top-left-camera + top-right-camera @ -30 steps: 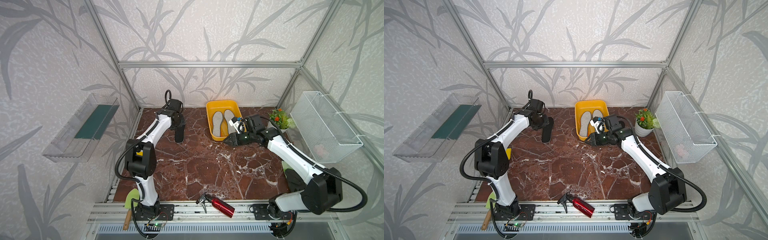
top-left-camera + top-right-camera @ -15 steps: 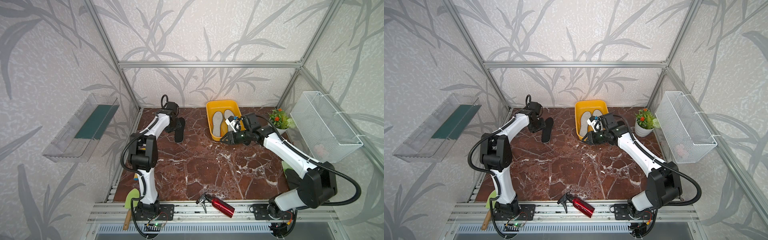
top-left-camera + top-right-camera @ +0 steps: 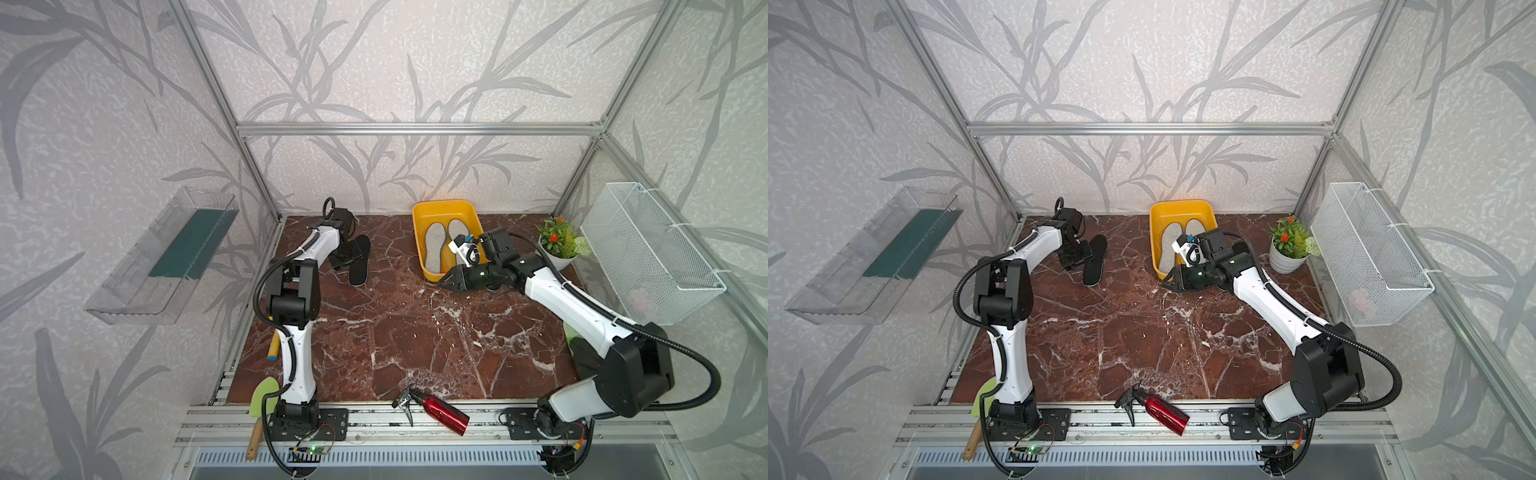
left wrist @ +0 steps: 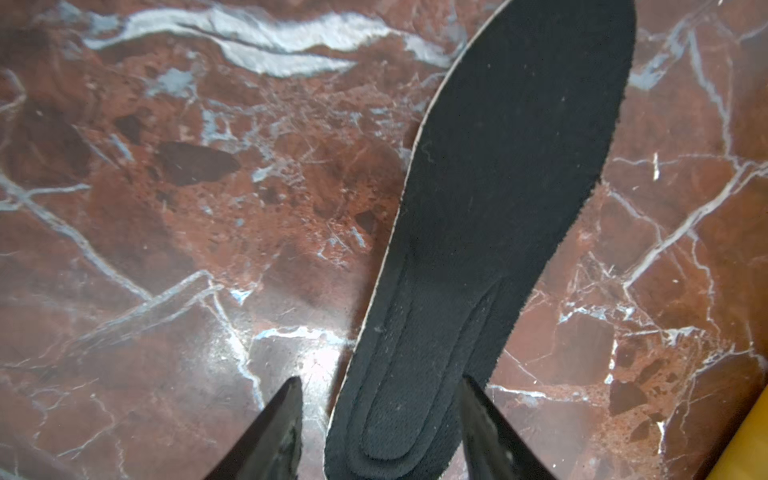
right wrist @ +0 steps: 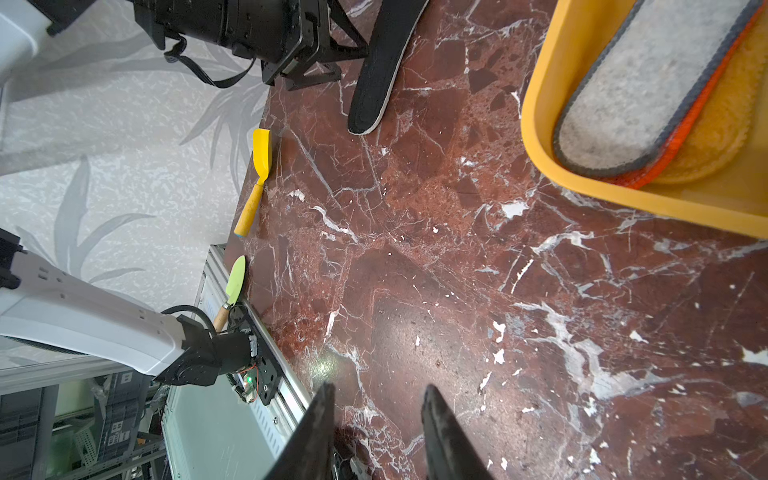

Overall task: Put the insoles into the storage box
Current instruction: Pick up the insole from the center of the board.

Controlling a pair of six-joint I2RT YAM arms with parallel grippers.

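Left gripper [image 4: 380,382] out at 11 o'clock, jaws spread astride black insole [image 3: 360,262] heel on red marble table [image 3: 415,340]. Right gripper [image 5: 376,390] raised at 6 o'clock of storage box [image 3: 418,232], open, empty; grey insoles [image 3: 434,245] inside box.

White arms [image 3: 300,357], black joints [image 3: 293,293] (corrugated black cables [image 3: 711,376])

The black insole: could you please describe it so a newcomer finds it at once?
On the red-brown marble table, find the yellow storage box at the back. Left of it, a black insole lies flat. Unlike the grey insoles inside the box, it is black.
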